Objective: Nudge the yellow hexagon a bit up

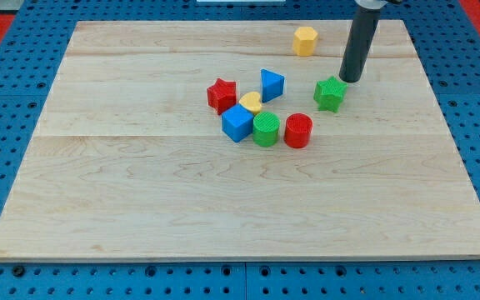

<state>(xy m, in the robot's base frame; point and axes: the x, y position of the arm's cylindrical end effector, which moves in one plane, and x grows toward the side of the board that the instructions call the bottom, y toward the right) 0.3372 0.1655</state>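
The yellow hexagon (305, 40) sits near the view's top, right of centre, on the wooden board (140, 192). My tip (351, 80) is at the lower end of the dark rod, below and to the right of the hexagon and apart from it. The tip stands just above and right of the green star (330, 93), very close to it; I cannot tell if they touch.
A cluster lies at the board's centre: red star (221, 95), blue triangle (271, 84), small yellow heart-like block (251, 102), blue cube (237, 122), green cylinder (266, 129), red cylinder (298, 131). A blue pegboard (7, 150) surrounds the board.
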